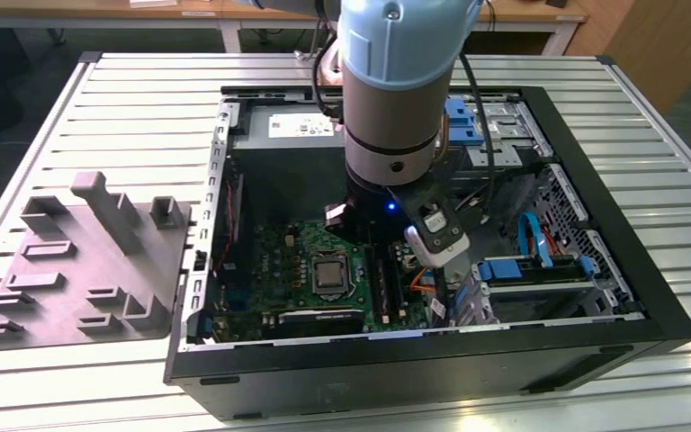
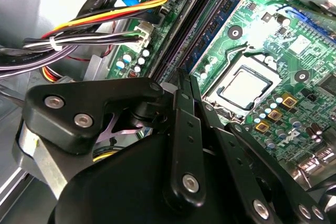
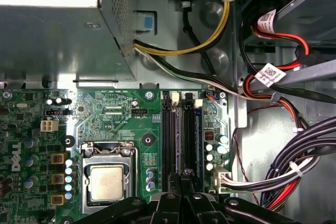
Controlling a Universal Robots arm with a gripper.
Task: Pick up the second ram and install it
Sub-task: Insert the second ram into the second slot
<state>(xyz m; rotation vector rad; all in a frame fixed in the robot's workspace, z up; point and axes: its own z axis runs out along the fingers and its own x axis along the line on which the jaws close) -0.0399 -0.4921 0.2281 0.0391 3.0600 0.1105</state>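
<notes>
The arm (image 1: 394,90) reaches straight down into the open computer case (image 1: 442,360), which lies on its side on the slatted table (image 1: 141,99). Down at the motherboard (image 3: 105,111), the gripper (image 3: 181,178) hangs right over one end of the black memory slots (image 3: 178,129). Its jaws are drawn together, two thin plates almost touching, with nothing visible between them. In the second wrist view the fingertips (image 2: 178,85) line up with the slot bank, close above it.

On the side of the bank nearest the CPU socket (image 3: 107,182), a ram stick (image 2: 223,17) stands seated, blue with dark chips. Whether it is the second ram cannot be told.

The grey power-supply box (image 3: 52,35) sits beyond the far end of the slots, and a thick cable bundle (image 3: 310,150) runs beside the board. Off to the exterior view's left, close beside the case, lies the grey fixture plate (image 1: 82,270).
</notes>
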